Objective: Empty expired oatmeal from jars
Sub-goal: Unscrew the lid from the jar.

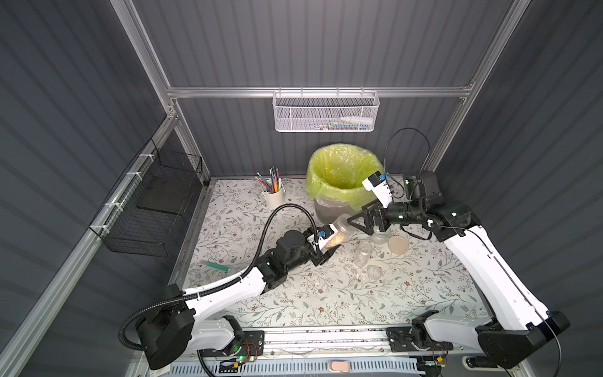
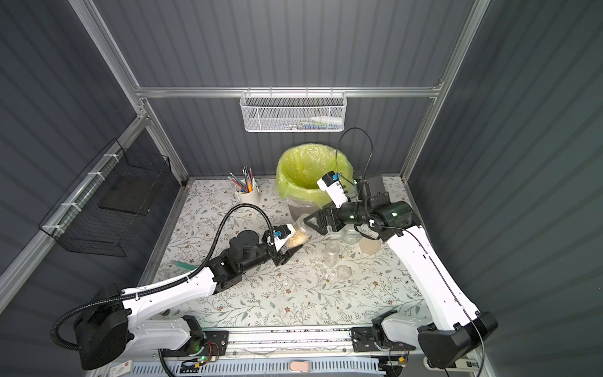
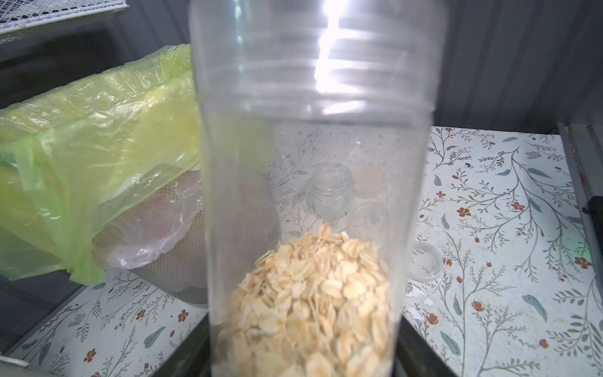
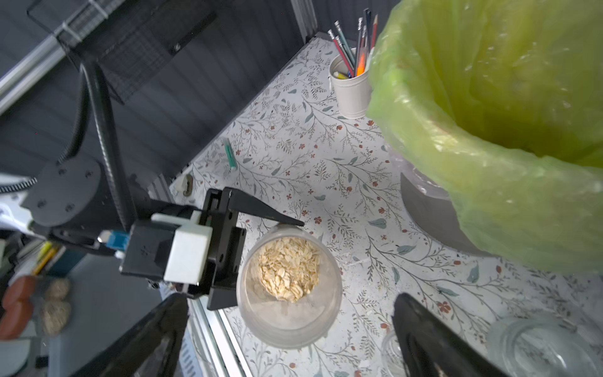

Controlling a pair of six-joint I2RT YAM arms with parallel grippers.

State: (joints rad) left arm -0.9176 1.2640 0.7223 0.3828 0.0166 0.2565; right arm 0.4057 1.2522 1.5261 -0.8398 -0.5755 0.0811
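**Jar held ahead of the bin.** The left claw (image 1: 330,244) is closed on a clear jar (image 1: 341,230) near its base. The jar is tilted, with its open mouth toward the right claw; the grey bin (image 1: 329,210) is lined with a yellow-green bag (image 1: 339,169). The oatmeal (image 4: 288,267) lies heaped in the jar's lower end. The right claw (image 1: 357,218) is spread wide just beside the jar's mouth and holds nothing. A tall empty jar (image 1: 363,253) and a squat jar (image 1: 380,236) stand on the floral surface (image 1: 293,293) near a beige lid (image 1: 398,244).
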